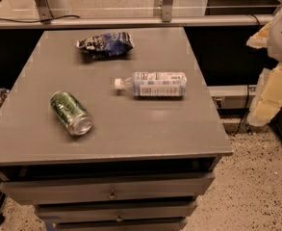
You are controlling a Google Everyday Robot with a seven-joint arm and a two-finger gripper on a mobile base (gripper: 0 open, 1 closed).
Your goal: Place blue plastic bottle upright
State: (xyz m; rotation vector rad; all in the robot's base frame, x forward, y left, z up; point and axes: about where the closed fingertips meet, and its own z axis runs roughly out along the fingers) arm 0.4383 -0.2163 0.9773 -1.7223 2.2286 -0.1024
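Observation:
The blue plastic bottle (154, 84) lies on its side near the middle of the grey table top (145, 129). Its white cap (118, 83) points left and its white-and-blue label faces up. My gripper (269, 96) shows as pale yellowish and white parts at the right edge of the camera view. It is beyond the table's right side, well apart from the bottle and holding nothing that I can see.
A green metal can (71, 112) lies on its side at the front left. A dark blue and white snack bag (105, 44) lies at the back. Drawers (111, 191) sit under the top. A rail (131, 21) runs behind, speckled floor to the right.

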